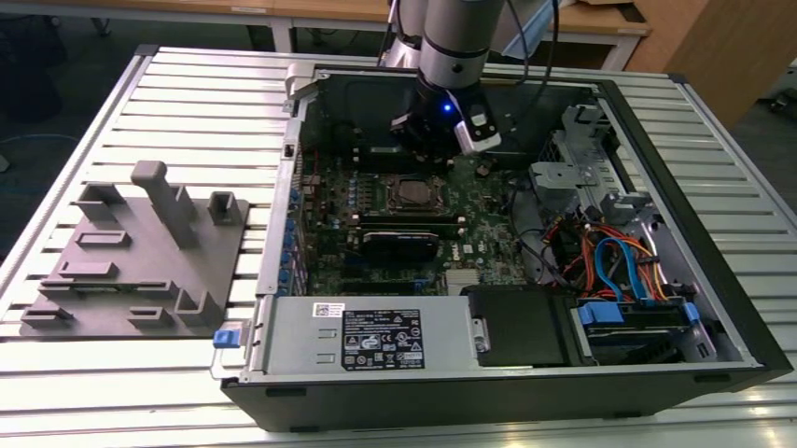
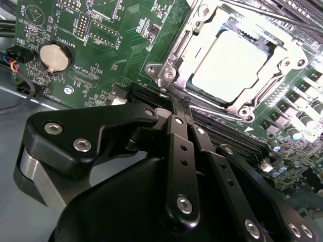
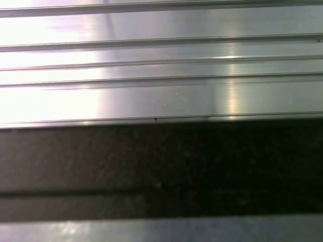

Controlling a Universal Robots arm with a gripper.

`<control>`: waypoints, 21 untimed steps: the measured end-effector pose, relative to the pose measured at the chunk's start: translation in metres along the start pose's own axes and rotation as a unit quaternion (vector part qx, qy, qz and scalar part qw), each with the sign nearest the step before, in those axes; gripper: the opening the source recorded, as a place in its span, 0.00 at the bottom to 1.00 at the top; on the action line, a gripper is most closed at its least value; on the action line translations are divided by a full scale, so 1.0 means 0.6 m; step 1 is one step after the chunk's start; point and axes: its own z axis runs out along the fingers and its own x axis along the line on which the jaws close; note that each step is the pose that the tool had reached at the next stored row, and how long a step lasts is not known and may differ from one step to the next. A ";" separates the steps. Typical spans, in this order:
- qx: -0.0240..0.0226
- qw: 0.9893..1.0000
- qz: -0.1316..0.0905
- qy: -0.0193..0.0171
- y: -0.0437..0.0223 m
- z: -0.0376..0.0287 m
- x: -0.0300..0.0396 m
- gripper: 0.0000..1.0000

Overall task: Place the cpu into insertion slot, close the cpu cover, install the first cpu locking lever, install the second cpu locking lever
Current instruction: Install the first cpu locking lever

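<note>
Drawn narrow with its black fingers pressed together, my tool (image 2: pixel 177 108) hangs inside the open black computer case (image 1: pixel 734 327) on the slatted metal counter (image 1: pixel 200 103), its tip just beside one corner of the small square silver-rimmed insertion slot (image 1: pixel 408 192) on the green circuit board (image 2: pixel 101 55); nothing is pinched between the fingers. In the second wrist view the flat square cpu (image 2: pixel 229 65) with its dull silver-grey top lies seated in that slot, and the thin silvery frame-shaped cpu cover (image 2: pixel 184 48) lies flat around it, the chip's top showing through its square cut-out.
</note>
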 end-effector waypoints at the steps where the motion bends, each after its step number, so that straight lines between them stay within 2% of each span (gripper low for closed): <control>1: 0.000 1.000 0.000 0.000 0.000 0.000 0.000 0.10; 8: 0.002 1.000 0.000 0.000 0.000 0.000 0.000 0.10; 18: 0.011 1.000 0.000 -0.001 0.000 0.001 -0.001 0.10; 21: 0.013 1.000 0.000 -0.001 0.000 0.001 -0.001 0.10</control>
